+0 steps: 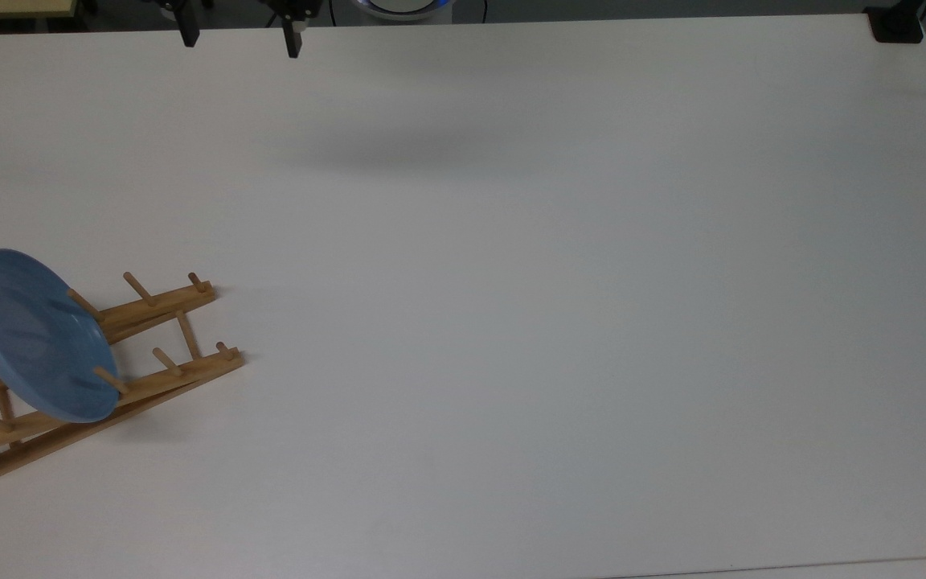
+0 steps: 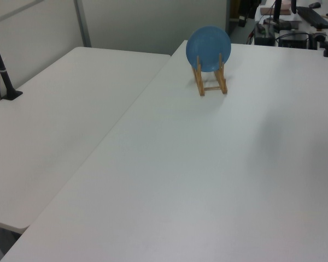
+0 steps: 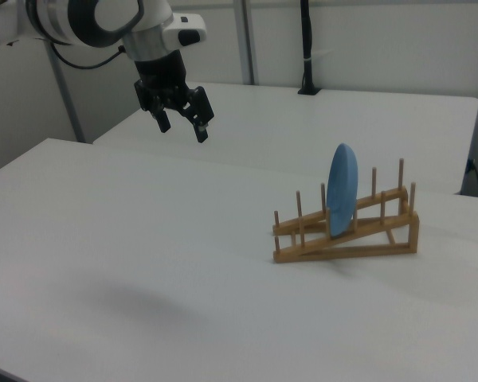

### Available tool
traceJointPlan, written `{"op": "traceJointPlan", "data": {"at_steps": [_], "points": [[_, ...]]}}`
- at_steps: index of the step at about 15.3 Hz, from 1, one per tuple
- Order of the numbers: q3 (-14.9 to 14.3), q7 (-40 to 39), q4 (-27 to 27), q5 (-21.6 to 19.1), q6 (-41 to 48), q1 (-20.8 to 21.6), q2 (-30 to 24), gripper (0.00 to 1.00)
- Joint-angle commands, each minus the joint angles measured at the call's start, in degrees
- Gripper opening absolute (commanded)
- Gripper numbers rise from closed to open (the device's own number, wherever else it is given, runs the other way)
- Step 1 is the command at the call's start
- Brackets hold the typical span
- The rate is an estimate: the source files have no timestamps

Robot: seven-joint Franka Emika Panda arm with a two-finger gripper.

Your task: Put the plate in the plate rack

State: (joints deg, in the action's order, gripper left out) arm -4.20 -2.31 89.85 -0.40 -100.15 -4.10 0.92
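Upright between the pegs of the plate rack (image 3: pixel 346 233) on the white surface (image 1: pixel 511 322), the plate (image 3: pixel 342 189) is seen, well apart from the raised, empty, wide-spread end effector (image 3: pixel 183 126).

Colours: blue dish, tan rack, white counter.
Round glossy light-blue plate (image 1: pixel 33 334), faint concentric rings; light-brown wooden pegged plate rack (image 1: pixel 159 320), plain grain; matte white counter (image 1: pixel 559 322), unpatterned; black two-finger gripper (image 3: pixel 182 122) on white arm with black joints.
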Motion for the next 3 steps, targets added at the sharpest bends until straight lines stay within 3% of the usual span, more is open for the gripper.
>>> {"op": "traceJointPlan", "data": {"at_steps": [1, 3], "points": [[-1.16, -2.26, 2.00, -2.32, -1.19, 0.50, -1.45, 1.00], [-1.16, -2.26, 1.91, -2.32, -1.01, 0.50, -1.45, 1.00]]}}
